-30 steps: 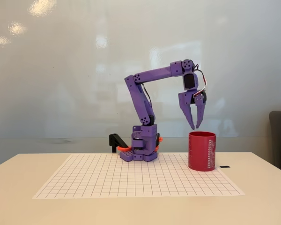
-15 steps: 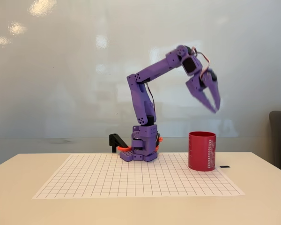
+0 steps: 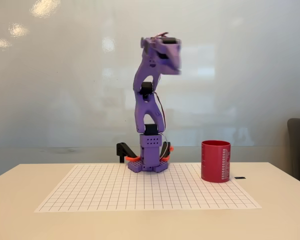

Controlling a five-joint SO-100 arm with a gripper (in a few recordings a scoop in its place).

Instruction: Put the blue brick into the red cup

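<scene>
The pincer (image 3: 171,55) sat blurred at upper centre (its grip unreadable), raised well clear of the red cup (image 3: 215,161) at lower right.

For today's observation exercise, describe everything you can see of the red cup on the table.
The red cup is a dark red cylinder with straight sides and no handle, smooth like plastic or glazed ware. Columns of small white markings run down its right side. It stands upright, open end up, at the right edge of the grid sheet on the table. Nothing else touches it; its inside is hidden from this angle.
</scene>
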